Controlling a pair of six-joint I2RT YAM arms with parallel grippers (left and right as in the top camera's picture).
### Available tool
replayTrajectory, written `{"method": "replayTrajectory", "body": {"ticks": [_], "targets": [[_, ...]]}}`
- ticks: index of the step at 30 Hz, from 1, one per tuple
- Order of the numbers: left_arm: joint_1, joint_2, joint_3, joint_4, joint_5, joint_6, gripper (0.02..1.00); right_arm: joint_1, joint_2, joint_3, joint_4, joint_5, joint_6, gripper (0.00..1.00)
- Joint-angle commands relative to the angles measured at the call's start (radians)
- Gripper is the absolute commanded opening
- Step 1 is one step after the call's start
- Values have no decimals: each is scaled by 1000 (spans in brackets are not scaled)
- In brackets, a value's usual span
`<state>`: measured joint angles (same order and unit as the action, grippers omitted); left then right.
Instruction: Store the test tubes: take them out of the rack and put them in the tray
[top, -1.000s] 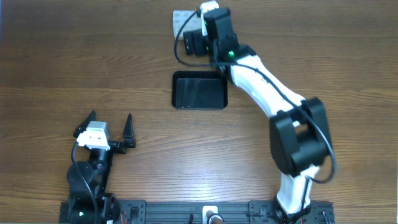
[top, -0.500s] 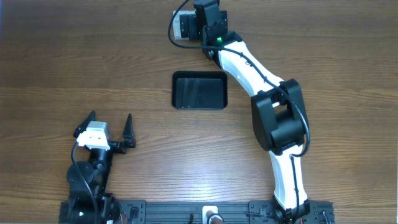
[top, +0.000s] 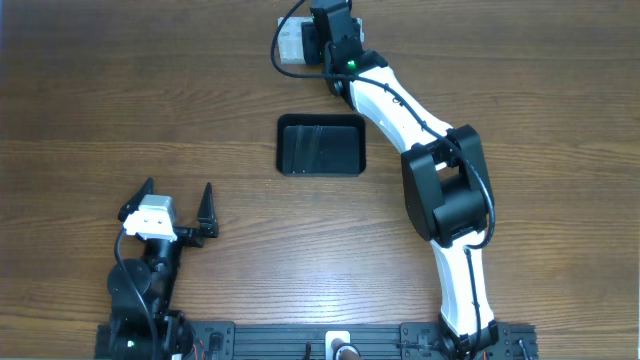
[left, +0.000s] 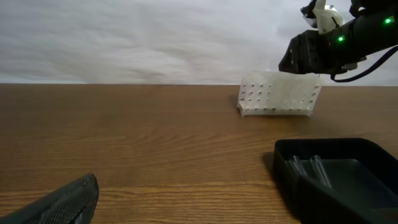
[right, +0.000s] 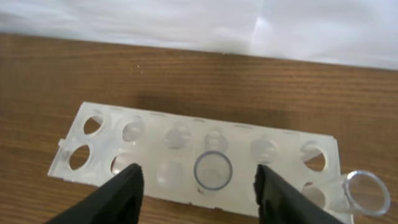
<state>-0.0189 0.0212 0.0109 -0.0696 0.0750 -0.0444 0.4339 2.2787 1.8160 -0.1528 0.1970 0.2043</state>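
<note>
Rack (right: 193, 149) under right tool (right: 198, 169), half open, empty | left tool (top: 179, 188) open, empty

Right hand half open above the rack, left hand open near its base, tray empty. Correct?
No: the tray isn't empty; the left wrist view shows test tubes lying in it. The rest holds: right hand half open above the rack, left hand open near its base.

The worktop (top: 120, 90) was brown wood grain. The rack (left: 277, 93) was translucent white, and the test tube (right: 212, 169) between the black right fingers (right: 118, 193) was clear. The tray (top: 283, 150) was black. The right arm (top: 395, 105) was white with black joints.
</note>
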Motion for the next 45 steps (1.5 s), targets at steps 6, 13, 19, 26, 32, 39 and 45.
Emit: {"method": "replayTrajectory", "body": {"ticks": [6,13,19,26,32,39,45], "targets": [[6,-9,-5,-3,3,18,1000,2,16,28,3,23,-30,432],[6,-9,-5,-3,3,18,998,2,16,28,3,41,-38,343],[6,-9,-5,-3,3,18,1000,2,17,28,3,41,-43,292],[6,-9,-5,-2,3,18,998,0,21,28,14,40,-56,251],[6,-9,-5,-3,3,18,1000,1,24,28,16,40,-56,218],[6,-9,-5,-3,3,18,998,1,26,28,14,40,-56,172],[6,-9,-5,-3,3,18,1000,0,26,28,14,42,-56,126]]}}
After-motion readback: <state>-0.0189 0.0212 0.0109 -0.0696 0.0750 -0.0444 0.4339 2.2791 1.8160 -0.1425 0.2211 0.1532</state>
